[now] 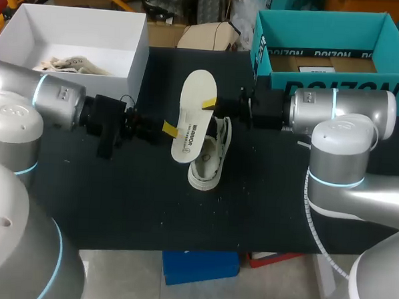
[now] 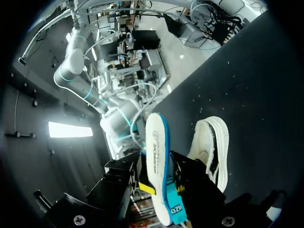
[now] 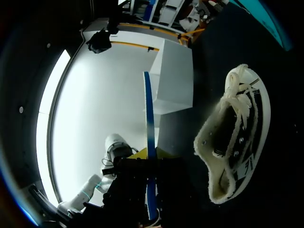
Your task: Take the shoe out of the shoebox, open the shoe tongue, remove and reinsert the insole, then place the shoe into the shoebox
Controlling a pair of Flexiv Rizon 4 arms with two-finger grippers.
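- Currently, from the head view, the flat white foam insole with a blue underside (image 1: pixel 194 95) hangs above the black cloth-covered table (image 1: pixel 116 199), held by the right gripper alone. The left gripper (image 1: pixel 168 128) is letting go of its lower edge and the right gripper (image 1: pixel 208 102) is clamped on its upper edge.
- Just below the right gripper's jaws, the cream canvas low-top shoe (image 1: pixel 209 165) lies on the table, out of the open white cardboard shoebox (image 1: pixel 138 49), which sits well behind the left gripper.
- From the left wrist view, the left gripper (image 2: pixel 163 188) is opening its jaws to let go of the insole (image 2: pixel 154 142), which stands up between them. The shoe (image 2: pixel 211 142) lies just beside them, opening towards the camera.
- From the right wrist view, the insole (image 3: pixel 148 109) runs edge-on between the jaws of the right gripper (image 3: pixel 149 153), which appear closed on it. The shoe (image 3: pixel 237 147) lies beside them, laces and tongue spread, with the shoebox (image 3: pixel 175 76) further ahead.
- My reading: the insole is out, and reinsertion is the step in hand.
- To do it well, only one gripper should carry the insole; the other should let go cleanly and pin the shoe's heel or hold the tongue back.
- Feed the toe end in first at a shallow slant, blue side down, and press the heel flat last.
- The thin foam will buckle if pushed from far back.
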